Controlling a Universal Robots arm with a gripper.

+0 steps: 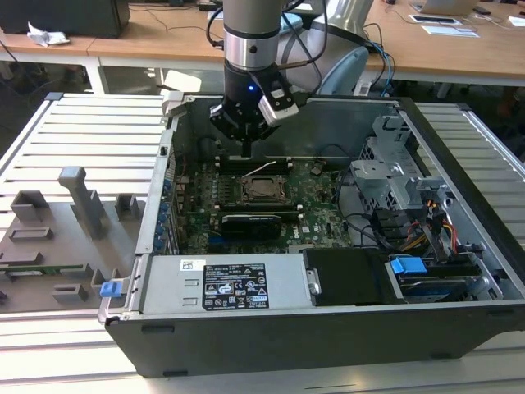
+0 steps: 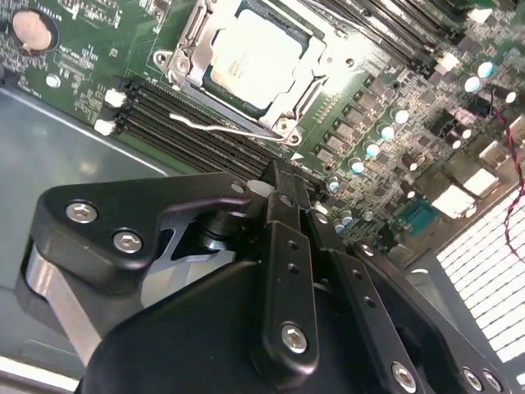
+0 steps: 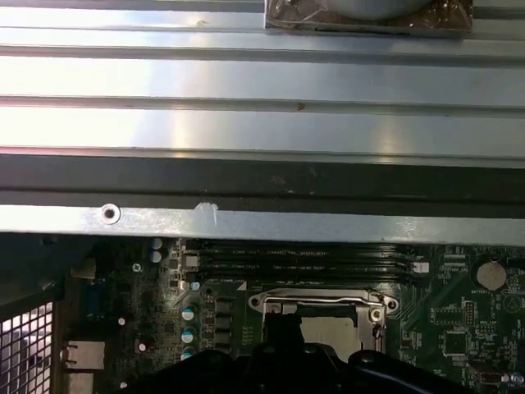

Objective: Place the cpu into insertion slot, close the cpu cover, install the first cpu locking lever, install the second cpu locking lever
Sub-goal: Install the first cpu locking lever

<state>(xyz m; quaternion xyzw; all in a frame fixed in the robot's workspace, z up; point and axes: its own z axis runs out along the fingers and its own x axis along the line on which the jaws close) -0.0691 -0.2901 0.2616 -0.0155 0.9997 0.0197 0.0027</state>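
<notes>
- I see the cpu [image 2: 254, 53] lying flat in the insertion slot [image 2: 182, 49], pale metal face up. In the exterior view it sits about mid-board [image 1: 261, 190].
- The cpu cover [image 2: 314, 72] is down over it, and its frame surrounds the chip's face on all sides. In the first wrist view I see the frame's far bar [image 3: 320, 294] with the chip [image 3: 332, 332] showing through the window.
- One thin pale locking lever [image 2: 215, 127] lies loose, slanting across the memory slots [image 2: 176, 107] beside the socket rather than tucked along the frame. From the exterior view it shows as a light line [image 1: 262, 168].
- My hand [image 2: 279, 176] hangs just beyond the socket corner, over the memory slots. Its fingers are closed together with nothing between them. I cannot tell whether the tip touches the lever or the board.
- In the exterior view the hand [image 1: 246, 150] points straight down, between the socket and the far wall of the computer case [image 1: 328, 123].
- Around the socket is the green motherboard [image 2: 82, 57], with a round coin battery [image 2: 33, 29] off to one side.
- A long black card [image 1: 250, 222] stands on the near side of the socket, and beyond that is the labelled power supply [image 1: 230, 283].
- The case rests on a slatted metal surface [image 1: 82, 131], with grey fixtures [image 1: 78, 197] on the exterior view's left.
</notes>
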